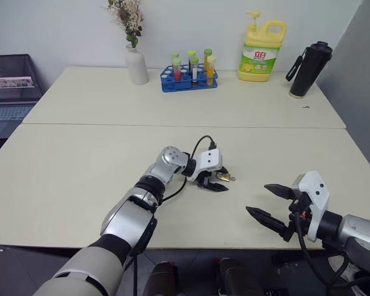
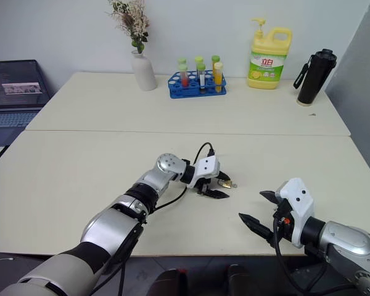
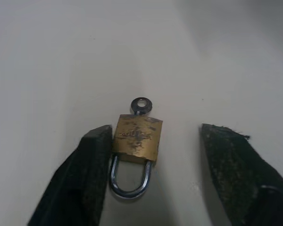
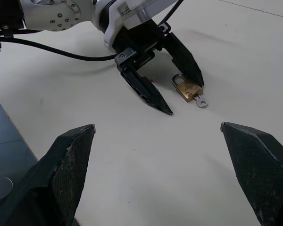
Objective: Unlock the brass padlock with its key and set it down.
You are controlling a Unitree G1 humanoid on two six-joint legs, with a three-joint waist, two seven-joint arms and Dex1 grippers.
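The brass padlock (image 3: 137,139) lies flat on the cream table (image 1: 80,185), its silvery shackle pointing toward the left wrist. The key (image 3: 141,104) sticks out of the end of its body away from the shackle. My left gripper (image 3: 155,128) is lowered over the padlock with a finger on each side. One finger (image 3: 92,155) touches the body; the other (image 3: 226,155) stands apart with a clear gap. In the right wrist view the padlock's body sits between the left gripper's fingers and the key sticks out past their tips. My right gripper (image 1: 257,198) hovers open near the table's front right, holding nothing.
Along the back of the far table stand a white vase with dried flowers (image 1: 135,61), a blue rack of tubes (image 1: 189,79), a yellow detergent bottle (image 1: 262,52) and a black flask (image 1: 310,69). A laptop (image 1: 9,86) sits at the far left.
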